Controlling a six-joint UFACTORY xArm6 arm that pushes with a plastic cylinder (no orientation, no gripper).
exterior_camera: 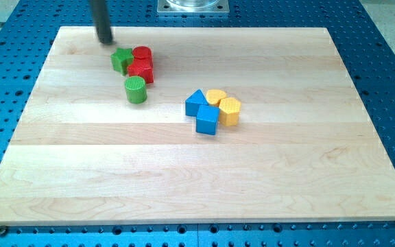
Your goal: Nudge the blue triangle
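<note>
The blue triangle (196, 102) lies near the board's middle, touching a blue cube (208, 119) below it and a yellow block (216, 97) to its right. My tip (105, 40) rests at the view's top left of the board, far from the blue triangle, up and to its left. It stands just above and left of a green star-shaped block (121, 60).
A second yellow block (230, 110) sits right of the blue cube. Two red blocks (142, 55) (141, 70) touch the green star block. A green cylinder (136, 89) stands below them. The wooden board (197, 178) lies on a blue perforated table.
</note>
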